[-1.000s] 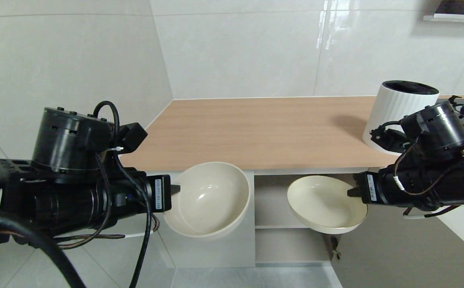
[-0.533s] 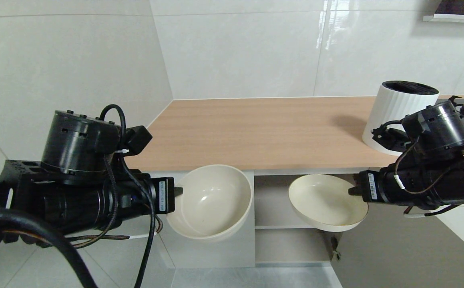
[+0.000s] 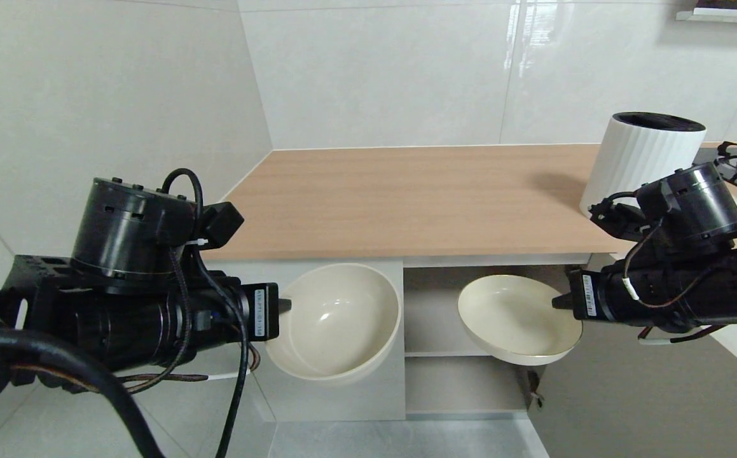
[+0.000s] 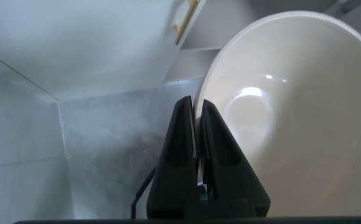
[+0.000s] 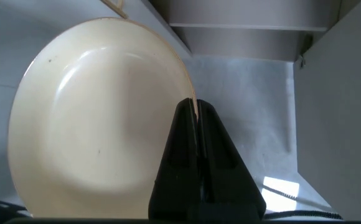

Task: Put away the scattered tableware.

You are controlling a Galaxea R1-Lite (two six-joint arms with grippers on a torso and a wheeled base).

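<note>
Bowl (image 3: 336, 321) and plate (image 3: 511, 318) are rim-pinched by left gripper (image 3: 282, 305) and right gripper (image 3: 556, 304) fingers; slippage could be caused by tilting.

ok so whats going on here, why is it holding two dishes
The robot is putting tableware away and has one piece in each hand. Its left hand is shut on the rim of a deep cream bowl. Its right hand is shut on the rim of a shallow cream dish. Both are held in the air below the edge of the wooden counter, the dish in front of the open shelves. Neither is set down yet.
</note>
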